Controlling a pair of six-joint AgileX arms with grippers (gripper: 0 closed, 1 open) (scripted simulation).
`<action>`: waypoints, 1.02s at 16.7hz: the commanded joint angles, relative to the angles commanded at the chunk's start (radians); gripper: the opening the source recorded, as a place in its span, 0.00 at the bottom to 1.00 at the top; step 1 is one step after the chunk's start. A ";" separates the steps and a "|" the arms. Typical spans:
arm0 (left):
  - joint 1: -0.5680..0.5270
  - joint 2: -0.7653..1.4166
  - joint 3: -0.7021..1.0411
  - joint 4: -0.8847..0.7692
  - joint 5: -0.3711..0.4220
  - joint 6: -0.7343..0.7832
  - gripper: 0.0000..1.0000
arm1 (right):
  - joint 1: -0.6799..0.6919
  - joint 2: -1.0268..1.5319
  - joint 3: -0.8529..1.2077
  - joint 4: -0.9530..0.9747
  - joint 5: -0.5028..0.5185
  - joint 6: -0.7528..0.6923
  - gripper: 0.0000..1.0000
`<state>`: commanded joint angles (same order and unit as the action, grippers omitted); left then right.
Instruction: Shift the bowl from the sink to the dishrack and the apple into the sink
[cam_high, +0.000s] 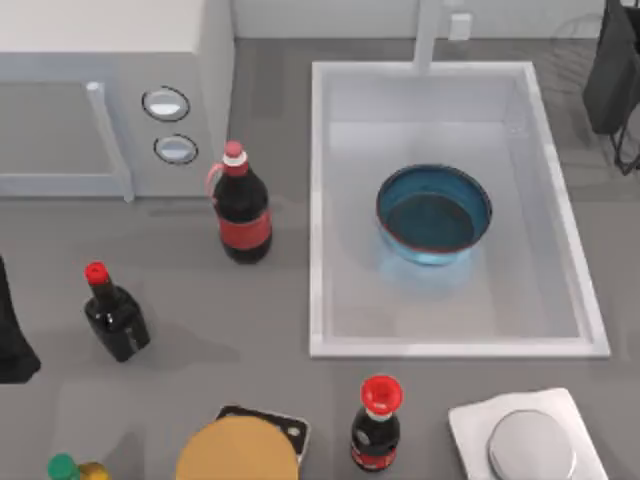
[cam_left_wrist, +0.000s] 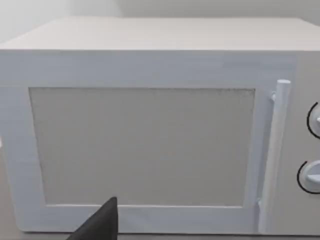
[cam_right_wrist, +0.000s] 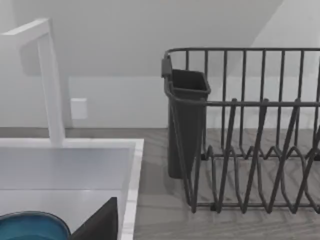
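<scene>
The blue bowl (cam_high: 434, 214) with its reddish rim stands upright inside the white sink (cam_high: 330, 200), slightly right of the basin's middle; its edge also appears in the right wrist view (cam_right_wrist: 30, 225). The dark wire dishrack (cam_right_wrist: 250, 150) with its dark cutlery cup stands just right of the sink, at the table's far right (cam_high: 612, 70). The apple is out of view. My left arm (cam_high: 12, 335) hangs at the table's left edge, facing the microwave, with a dark part of its gripper (cam_left_wrist: 100, 225) in sight. A dark part of my right gripper (cam_right_wrist: 100, 222) shows above the sink's right rim.
A white microwave (cam_high: 100, 100) fills the far left. A cola bottle (cam_high: 243, 205) stands by the sink's left rim, a small dark bottle (cam_high: 115, 315) farther left, another red-capped bottle (cam_high: 377, 425) in front. A round tan object (cam_high: 240, 450) and a white scale (cam_high: 525, 440) sit near the front.
</scene>
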<state>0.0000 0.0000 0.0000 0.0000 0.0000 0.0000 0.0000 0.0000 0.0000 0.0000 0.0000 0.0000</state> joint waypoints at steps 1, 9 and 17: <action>0.000 0.000 0.000 0.000 0.000 0.000 1.00 | 0.000 0.000 0.000 0.000 0.000 0.000 1.00; 0.000 0.000 0.000 0.000 0.000 0.000 1.00 | 0.060 0.269 0.253 -0.135 0.000 0.075 1.00; 0.000 0.000 0.000 0.000 0.000 0.000 1.00 | 0.197 1.013 0.962 -0.512 0.030 0.261 1.00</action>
<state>0.0000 0.0000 0.0000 0.0000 0.0000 0.0000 0.1969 1.0134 0.9623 -0.5122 0.0303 0.2607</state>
